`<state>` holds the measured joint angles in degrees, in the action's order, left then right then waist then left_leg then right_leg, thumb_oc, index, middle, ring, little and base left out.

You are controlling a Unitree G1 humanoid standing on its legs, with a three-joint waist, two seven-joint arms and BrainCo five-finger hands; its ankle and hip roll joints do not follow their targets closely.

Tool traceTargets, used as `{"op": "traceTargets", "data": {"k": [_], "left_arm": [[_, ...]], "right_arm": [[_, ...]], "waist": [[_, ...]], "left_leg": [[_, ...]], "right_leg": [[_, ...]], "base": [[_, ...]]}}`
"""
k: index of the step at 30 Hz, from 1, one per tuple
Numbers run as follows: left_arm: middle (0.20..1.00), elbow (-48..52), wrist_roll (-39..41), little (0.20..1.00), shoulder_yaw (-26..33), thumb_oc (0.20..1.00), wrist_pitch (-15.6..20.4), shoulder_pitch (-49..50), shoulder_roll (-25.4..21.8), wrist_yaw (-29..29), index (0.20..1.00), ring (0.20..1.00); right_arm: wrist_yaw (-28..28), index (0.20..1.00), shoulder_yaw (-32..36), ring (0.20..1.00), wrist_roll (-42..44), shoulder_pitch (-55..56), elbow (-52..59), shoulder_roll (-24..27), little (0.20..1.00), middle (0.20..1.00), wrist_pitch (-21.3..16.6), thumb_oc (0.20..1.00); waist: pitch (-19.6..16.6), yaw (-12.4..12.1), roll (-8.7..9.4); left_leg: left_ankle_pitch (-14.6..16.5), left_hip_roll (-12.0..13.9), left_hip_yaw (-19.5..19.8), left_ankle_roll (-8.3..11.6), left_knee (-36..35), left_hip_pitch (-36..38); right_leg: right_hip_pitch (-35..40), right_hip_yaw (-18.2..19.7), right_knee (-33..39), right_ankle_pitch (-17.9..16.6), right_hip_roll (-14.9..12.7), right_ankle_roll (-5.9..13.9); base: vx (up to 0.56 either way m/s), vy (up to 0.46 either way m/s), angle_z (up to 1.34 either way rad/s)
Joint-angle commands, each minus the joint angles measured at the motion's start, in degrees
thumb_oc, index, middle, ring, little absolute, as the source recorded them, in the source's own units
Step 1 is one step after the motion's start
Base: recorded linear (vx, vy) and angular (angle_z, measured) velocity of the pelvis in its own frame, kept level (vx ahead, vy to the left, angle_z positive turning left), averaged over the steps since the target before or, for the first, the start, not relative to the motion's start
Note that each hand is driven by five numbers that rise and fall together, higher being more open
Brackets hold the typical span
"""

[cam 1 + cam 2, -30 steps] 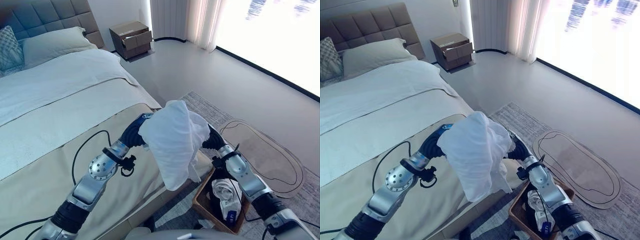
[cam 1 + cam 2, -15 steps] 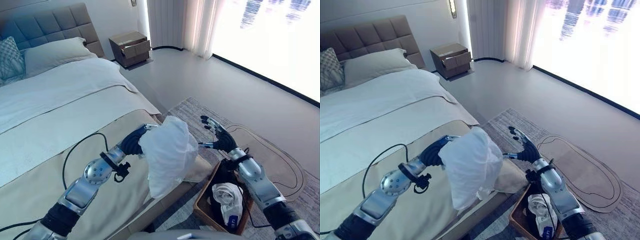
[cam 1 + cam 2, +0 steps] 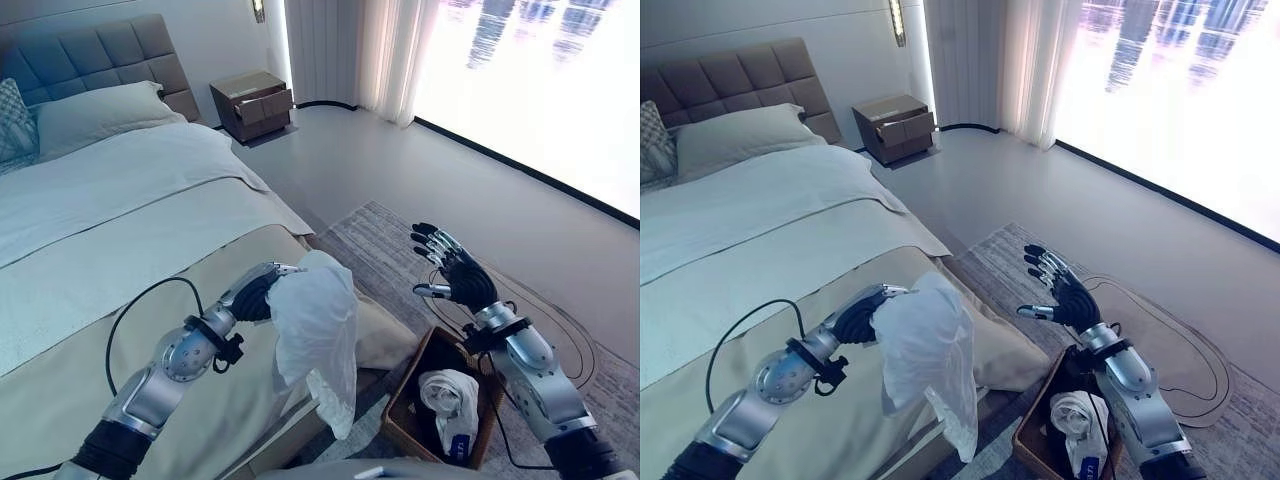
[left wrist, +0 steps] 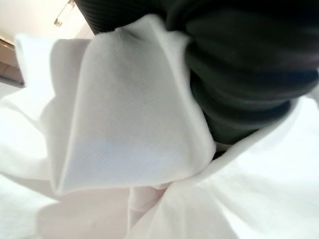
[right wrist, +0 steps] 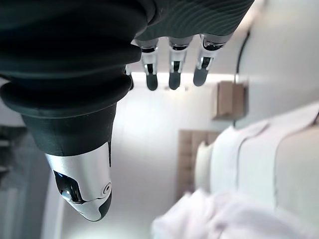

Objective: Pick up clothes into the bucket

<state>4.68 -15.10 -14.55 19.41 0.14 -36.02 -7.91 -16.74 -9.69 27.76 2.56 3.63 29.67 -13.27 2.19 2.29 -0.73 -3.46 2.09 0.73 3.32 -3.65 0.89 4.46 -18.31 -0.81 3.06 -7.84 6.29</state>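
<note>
A large bed (image 3: 120, 230) takes up the left of the room, made up with a pale sheet and a beige cover toward its foot. Its grey tufted headboard (image 3: 90, 55) stands against a light wall, with a pale pillow (image 3: 85, 110) and a patterned cushion (image 3: 12, 120) in front of it. A brown nightstand (image 3: 252, 103) sits in the corner beside the bed, one drawer seemingly a little open. Sheer curtains (image 3: 345, 50) hang next to a wide window (image 3: 540, 90) that floods the smooth grey floor (image 3: 400, 170) with daylight. A grey patterned rug (image 3: 385, 240) lies by the foot of the bed.
</note>
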Motion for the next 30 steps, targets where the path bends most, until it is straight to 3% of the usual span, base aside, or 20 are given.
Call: {"op": "traceTargets", "data": {"k": [1,8,16,30], "left_arm": [[0.200,0.6,-0.1,0.200,4.4,0.200,3.4,-4.0,1.2,3.4,0.200,0.200],[0.200,1.5,0.9,0.200,4.5,0.200,2.8,-5.2,3.6,5.0,0.200,0.200],[0.200,4.0,4.8,0.200,4.2,0.200,2.1,-6.5,5.3,7.1,0.200,0.200],[0.200,10.2,12.3,0.200,4.1,0.200,0.6,-6.4,6.7,7.7,0.200,0.200]], "right_arm": [[-3.9,1.000,-5.1,1.000,5.1,-3.4,4.7,-1.5,1.000,1.000,-0.2,1.000],[-5.3,1.000,-13.2,1.000,3.2,-6.1,3.3,-2.4,1.000,1.000,1.5,1.000],[-2.3,1.000,-19.5,1.000,-11.0,-12.1,3.7,-1.9,1.000,1.000,0.6,1.000],[3.5,1.000,-21.4,1.000,-23.7,-13.6,-2.1,-4.9,1.000,1.000,0.7,1.000]], "waist": [[-1.1,0.0,3.19],[-0.8,-0.3,3.30],[-0.4,-0.7,3.32],[-0.2,-0.8,3.07]], "left_leg": [[3.1,2.6,-1.4,1.56,2.7,-0.1],[2.9,2.7,-1.2,1.66,2.8,-0.4],[2.8,2.6,-1.1,1.49,3.1,-0.9],[2.9,2.3,-0.7,1.17,3.2,-1.1]], "right_leg": [[-2.2,2.1,1.6,-6.9,-4.5,3.98],[-2.2,2.0,1.7,-7.0,-4.5,3.85],[-2.3,1.9,2.0,-7.3,-4.5,3.77],[-2.3,1.9,2.1,-7.4,-4.6,3.72]], "base": [[0.00,0.000,0.00],[-0.01,-0.001,0.00],[0.00,0.000,0.00],[0.00,0.000,0.00]]}}
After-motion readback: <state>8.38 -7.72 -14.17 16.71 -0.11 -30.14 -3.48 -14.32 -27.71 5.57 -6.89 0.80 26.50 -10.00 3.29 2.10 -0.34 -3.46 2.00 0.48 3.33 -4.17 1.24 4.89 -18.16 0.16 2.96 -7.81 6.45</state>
